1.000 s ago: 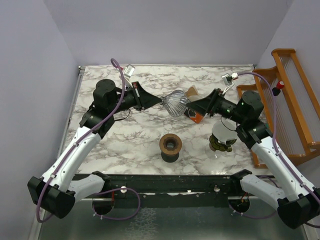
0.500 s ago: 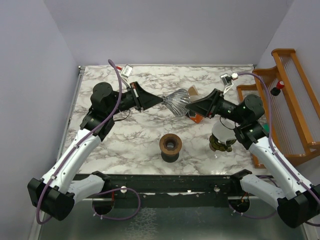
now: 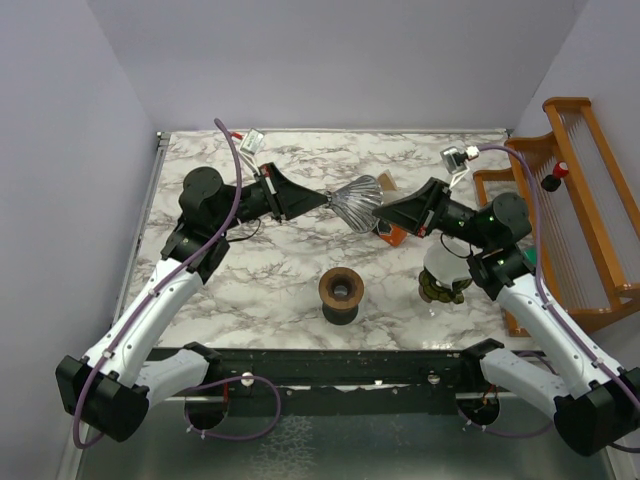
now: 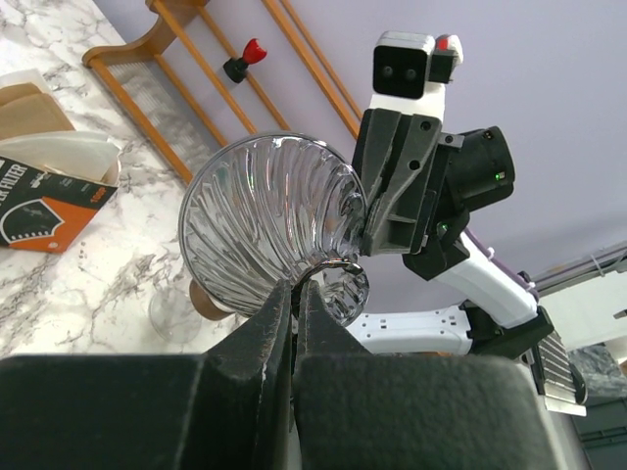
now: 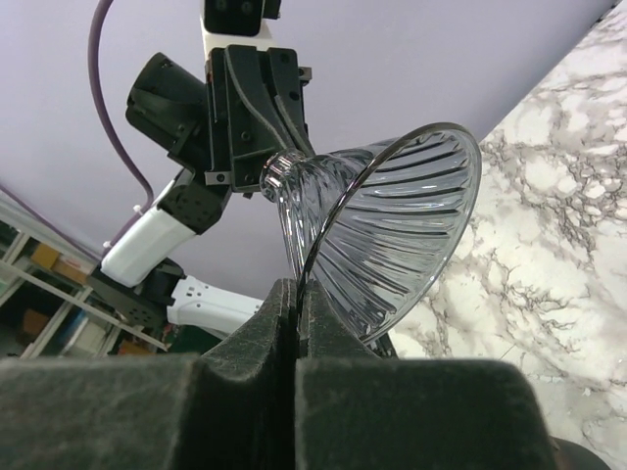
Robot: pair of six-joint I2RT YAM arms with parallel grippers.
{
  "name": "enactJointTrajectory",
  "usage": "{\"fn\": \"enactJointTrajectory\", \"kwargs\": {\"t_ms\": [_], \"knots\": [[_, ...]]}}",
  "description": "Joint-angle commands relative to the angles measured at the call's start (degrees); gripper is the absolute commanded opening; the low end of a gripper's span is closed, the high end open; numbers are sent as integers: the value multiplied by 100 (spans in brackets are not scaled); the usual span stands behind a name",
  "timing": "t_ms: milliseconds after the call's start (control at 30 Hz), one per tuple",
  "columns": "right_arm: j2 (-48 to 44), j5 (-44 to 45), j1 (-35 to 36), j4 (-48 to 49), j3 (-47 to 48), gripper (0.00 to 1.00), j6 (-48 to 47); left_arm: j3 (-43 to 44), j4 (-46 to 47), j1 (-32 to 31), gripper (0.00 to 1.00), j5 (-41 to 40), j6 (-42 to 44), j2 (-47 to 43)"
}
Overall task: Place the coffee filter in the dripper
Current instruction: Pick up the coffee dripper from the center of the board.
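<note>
Top external: we pinch the dripper (image 3: 355, 203) with left gripper (image 3: 322, 201) and right gripper (image 3: 380, 213); next, one must release and fetch the coffee filter (image 4: 67, 149).

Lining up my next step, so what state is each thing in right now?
dripper: off the table, tipped sideways, empty.
left hand: shut on the dripper's narrow end.
right hand: shut on the dripper's rim.
filter box: open, lying on the table.
filters: in the box, none in the dripper.

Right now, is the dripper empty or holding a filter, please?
Empty: the dripper shows only bare ribbed glass inside.
</note>
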Motion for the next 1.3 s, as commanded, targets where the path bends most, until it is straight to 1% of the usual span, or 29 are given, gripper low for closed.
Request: {"fn": "enactJointTrajectory", "kwargs": {"t_ms": [0,100,133,167,267,333,367,467,533,667,767,867,967,1067,1267], "knots": [[-60,-207,-22,292,-39,1,95,-110,288,10,0,155,-112,-132],[-75,-209,-22,286,-19,0,79,-175,336,10,0,172,-154,-137],[-77,-209,-22,272,-8,0,69,-192,339,7,4,188,-173,-136],[-84,-209,-19,256,11,0,56,-208,339,9,10,191,-189,-135],[-86,-205,-22,102,112,0,-96,-228,228,10,35,118,-176,-175],[-110,-165,-22,-250,261,0,-398,-163,-79,10,47,-3,-6,-224],[-130,-120,-21,-504,368,0,-602,-127,-277,10,50,-75,147,-258],[-181,66,-18,-1267,662,0,-1282,-8,-1015,10,56,-272,561,-290],[-164,98,-22,-1670,872,1,-1688,41,-1344,33,60,-302,749,-306],[-31,187,-22,-2806,1496,0,-2639,247,-2179,53,63,-639,1282,-415],[69,290,-20,-3417,1839,1,-3316,448,-2799,55,63,-1017,1721,-541],[316,132,-13,-3855,2189,0,-3800,619,-3198,60,65,-1342,2016,-586],[627,87,47,-4466,2644,0,-4385,866,-3498,57,66,-1483,2249,-527],[801,662,427,-4977,3000,1,-5106,1158,-3812,62,66,-1670,2500,-471],[1271,2603,1900,-5746,3643,0,-6448,1570,-4250,62,66,-2032,2798,-418]]}}
